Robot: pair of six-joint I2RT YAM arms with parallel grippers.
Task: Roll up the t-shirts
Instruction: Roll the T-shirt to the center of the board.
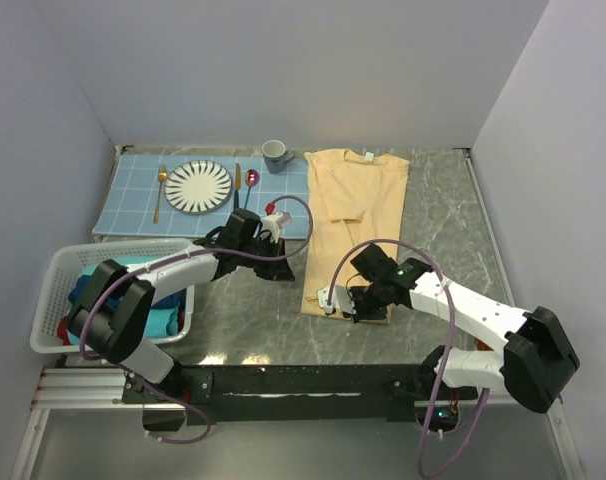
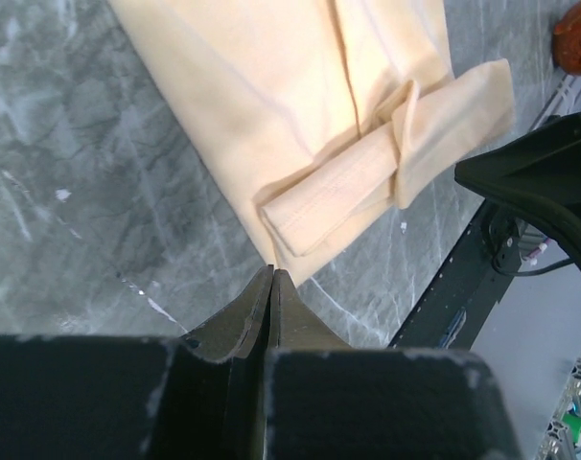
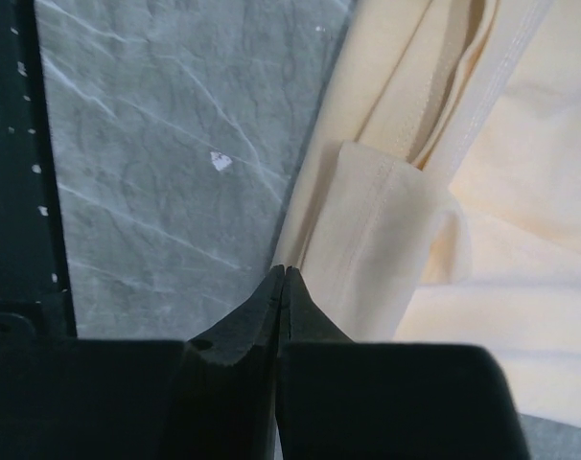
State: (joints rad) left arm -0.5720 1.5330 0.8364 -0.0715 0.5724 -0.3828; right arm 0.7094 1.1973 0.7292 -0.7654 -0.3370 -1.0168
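The pale yellow t-shirt (image 1: 359, 205) lay folded lengthwise on the table (image 1: 453, 220), with its collar at the far end. I had the left gripper (image 2: 271, 284) pressed shut on nothing, over bare table just left of the shirt's left edge. The right gripper (image 3: 284, 280) was likewise closed, its tips at the edge of the near hem, and I could see no cloth between them.

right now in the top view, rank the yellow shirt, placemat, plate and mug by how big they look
1. yellow t-shirt and placemat: similar spread, too close to rank
2. plate
3. mug, smallest
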